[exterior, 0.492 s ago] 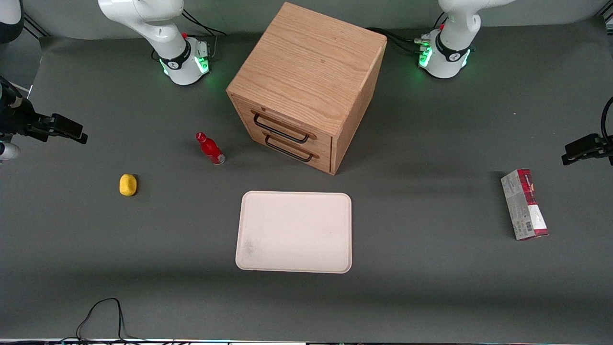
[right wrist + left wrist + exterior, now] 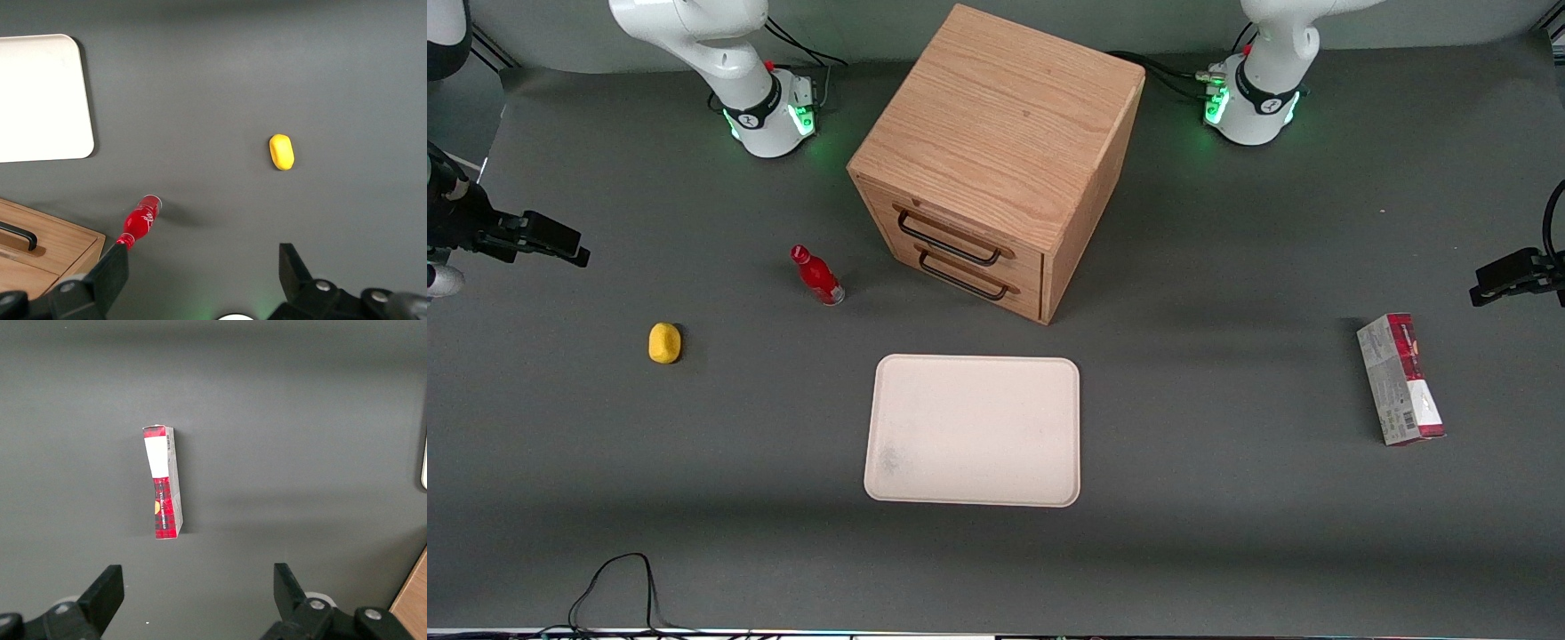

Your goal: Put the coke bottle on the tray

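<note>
Coke bottle: the small red bottle with a red cap and clear base (image 2: 816, 276) that you are to move stands upright on the dark grey surface (image 2: 1227, 516), near the drawer fronts of the cabinet and apart from them; from the working arm's wrist you see it from above (image 2: 139, 221)

Tray: the flat cream rectangular tray with rounded corners and a low rim (image 2: 973, 430) lies nearer the front camera than both bottle and cabinet; nothing rests on it, and a faint smudge marks one corner; two corners of it also show in the working arm's wrist view (image 2: 41, 97)

Pincer: your right arm's black two-finger pincer (image 2: 543, 238) hangs well above the surface at the working arm's end, far from the bottle; in the wrist view its two fingers stand wide apart (image 2: 200, 273), released and holding nothing

Cabinet: the light oak wooden cabinet with two drawers and black wire handles (image 2: 996, 156) stands farther from the front camera than the tray, both drawers closed

Yellow item: a small rounded yellow object (image 2: 664, 343) lies toward the working arm's end, well apart from the bottle

Carton: a red-and-grey rectangular carton (image 2: 1400, 378) lies flat toward the parked arm's end of the surface
</note>
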`<action>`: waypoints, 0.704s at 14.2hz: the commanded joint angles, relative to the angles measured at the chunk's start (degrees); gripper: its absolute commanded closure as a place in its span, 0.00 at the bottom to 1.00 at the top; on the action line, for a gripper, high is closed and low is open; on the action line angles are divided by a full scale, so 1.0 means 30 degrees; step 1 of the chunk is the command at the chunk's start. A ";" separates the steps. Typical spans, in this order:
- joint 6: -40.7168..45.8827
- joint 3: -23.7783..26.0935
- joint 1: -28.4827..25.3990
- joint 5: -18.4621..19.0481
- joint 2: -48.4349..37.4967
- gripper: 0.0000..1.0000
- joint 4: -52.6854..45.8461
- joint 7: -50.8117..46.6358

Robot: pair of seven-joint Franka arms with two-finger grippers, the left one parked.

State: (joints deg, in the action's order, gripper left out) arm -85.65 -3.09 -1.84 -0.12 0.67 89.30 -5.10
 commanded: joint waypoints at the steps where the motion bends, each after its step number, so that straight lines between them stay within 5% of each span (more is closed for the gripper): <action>1: 0.0044 0.0063 0.0175 -0.0164 -0.0370 0.00 0.0291 0.0411; 10: 0.0044 0.0122 -0.0321 -0.0251 -0.0458 0.00 0.0466 0.0032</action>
State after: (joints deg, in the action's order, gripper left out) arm -85.50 -3.01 -2.00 -0.14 0.67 89.34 -5.10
